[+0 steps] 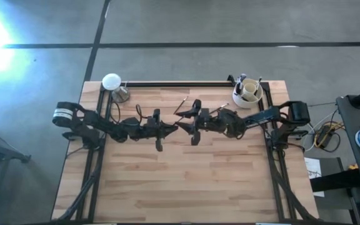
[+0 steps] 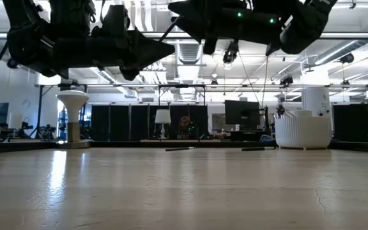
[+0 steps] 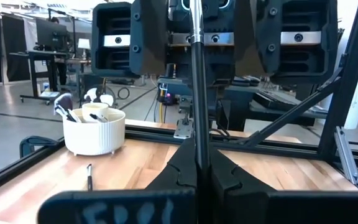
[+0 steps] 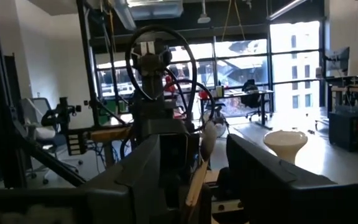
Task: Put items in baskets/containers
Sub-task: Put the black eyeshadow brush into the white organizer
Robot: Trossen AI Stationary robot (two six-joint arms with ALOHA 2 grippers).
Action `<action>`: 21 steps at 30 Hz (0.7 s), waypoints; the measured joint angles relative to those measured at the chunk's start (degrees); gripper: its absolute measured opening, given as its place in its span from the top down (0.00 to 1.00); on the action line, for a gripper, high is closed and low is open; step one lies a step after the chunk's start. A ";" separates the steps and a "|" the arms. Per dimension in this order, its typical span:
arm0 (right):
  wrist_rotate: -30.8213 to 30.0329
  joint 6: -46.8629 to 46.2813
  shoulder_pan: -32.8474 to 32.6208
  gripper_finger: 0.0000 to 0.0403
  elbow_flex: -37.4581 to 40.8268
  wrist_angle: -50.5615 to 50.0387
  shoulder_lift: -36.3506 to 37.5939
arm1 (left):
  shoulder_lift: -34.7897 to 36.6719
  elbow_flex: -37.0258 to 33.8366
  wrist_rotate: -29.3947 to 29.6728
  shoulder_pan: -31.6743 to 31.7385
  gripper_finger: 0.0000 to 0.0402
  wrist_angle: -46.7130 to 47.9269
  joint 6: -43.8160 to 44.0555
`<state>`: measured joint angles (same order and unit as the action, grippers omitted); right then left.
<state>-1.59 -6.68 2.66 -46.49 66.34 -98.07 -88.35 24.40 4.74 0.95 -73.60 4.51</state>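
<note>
Left gripper (image 1: 171,130): pressed together, pinching a thin dark-handled makeup brush (image 3: 197,93) upright between its fingertips.
Right gripper (image 1: 186,126): spread wide, facing the left one above mid-table.
Round cream-white ribbed cup (image 1: 247,94): behind the right gripper, holding brushes.
Two thin loose brushes (image 1: 184,102): beside the right jaws.

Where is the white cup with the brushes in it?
In the high view the white cup sits at the table's far right corner, just beyond the right arm. The flat white disc on its stand is at the opposite far corner.

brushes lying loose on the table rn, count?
2: one brush mid-table, another nearer the cup. More may be hidden.
</note>
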 joint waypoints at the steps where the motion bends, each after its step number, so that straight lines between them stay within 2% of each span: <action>1: -0.06 0.27 -0.05 0.57 -0.12 0.10 -0.04 | 0.00 0.00 0.00 0.00 1.00 0.00 0.02; 9: 0.18 3.21 -0.16 0.94 0.12 0.09 0.07 | 0.01 0.01 -0.13 0.00 1.00 0.22 0.41; 12: 0.31 3.94 -0.31 0.96 0.23 0.02 0.11 | 0.02 0.00 -0.23 0.07 0.99 1.02 0.36; 16: 0.16 4.39 -0.26 0.96 1.05 -0.16 1.48 | 0.06 0.00 1.59 0.07 0.92 1.22 2.70; 19: 0.10 5.59 -0.27 0.97 2.26 -0.79 4.47 | 0.20 -0.20 1.63 0.04 0.87 1.86 3.05; 21: -0.39 6.50 -0.27 0.97 3.04 -5.35 7.96 | 0.32 -0.24 1.62 0.05 0.84 2.39 3.06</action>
<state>-1.99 -0.17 2.39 -43.46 60.99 -90.11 -88.03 24.16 6.35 1.00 -71.21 7.57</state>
